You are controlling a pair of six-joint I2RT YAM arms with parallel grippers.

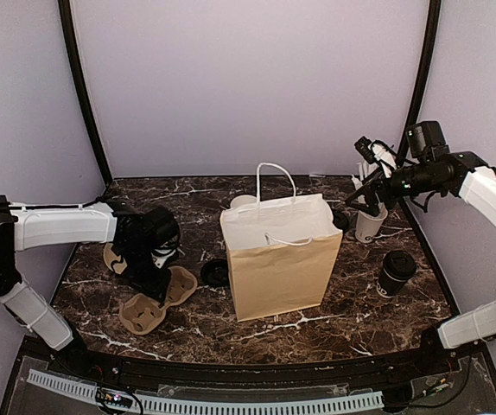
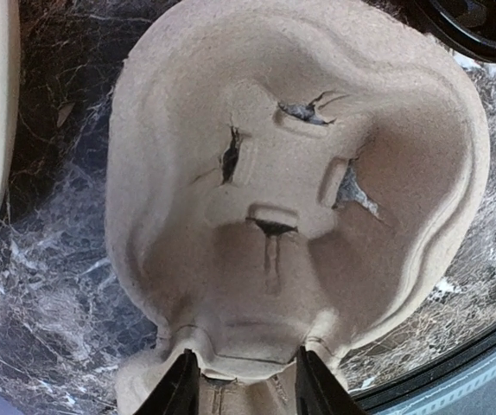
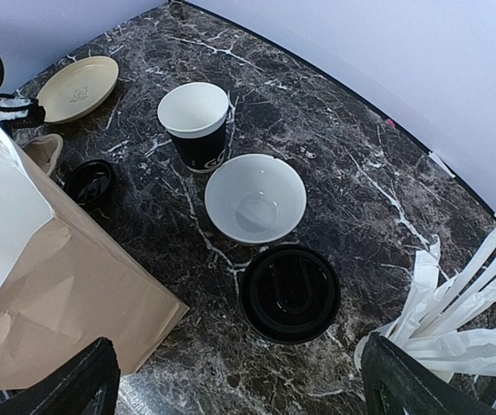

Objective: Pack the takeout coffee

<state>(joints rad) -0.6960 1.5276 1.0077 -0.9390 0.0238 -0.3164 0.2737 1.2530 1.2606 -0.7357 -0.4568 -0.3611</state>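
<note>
Found left gripper (image 2: 246,370) half-closed, straddling narrow middle bridge of pulp carrier (image 2: 291,199), left of paper bag (image 1: 278,264). Found right gripper (image 3: 239,372) wide open, empty, at far right. Noted lidded coffee cup (image 1: 396,272) near right, unlidded cup (image 3: 194,125) behind bag. Risk judged: narrow bridge grip on soft pulp; could tear, slip, or snag bag.

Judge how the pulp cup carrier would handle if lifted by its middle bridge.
Probably light and fairly stiff: the cup carrier is thin moulded pulp holding its shape. Its rough surface should resist slipping. It may tear at its slits.
</note>
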